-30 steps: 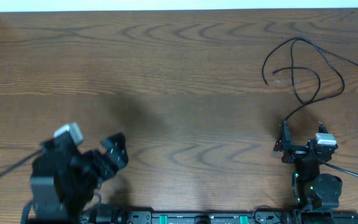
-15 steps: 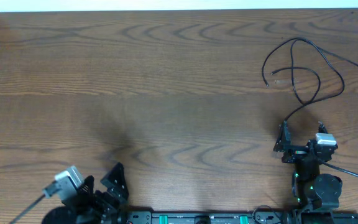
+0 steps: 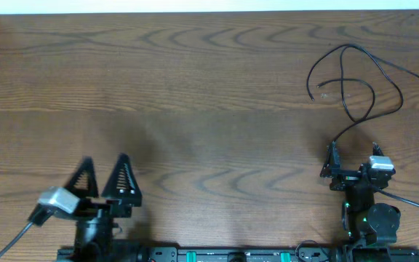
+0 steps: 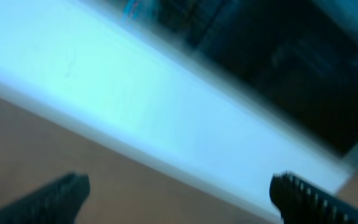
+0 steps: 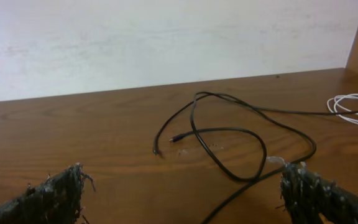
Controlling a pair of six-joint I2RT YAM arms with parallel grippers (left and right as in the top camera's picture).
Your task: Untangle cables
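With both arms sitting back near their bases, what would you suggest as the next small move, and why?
Probably ease the right gripper forward, open as it is, towards the black cable. Its loops cross just ahead of that gripper, whereas the left gripper stands far off across the table.

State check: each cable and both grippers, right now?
black cables: loose crossing loops on the table, not gripped.
white cable: looped at the table's right edge, partly out of frame.
left gripper: open, empty.
right gripper: open, nothing gripped.
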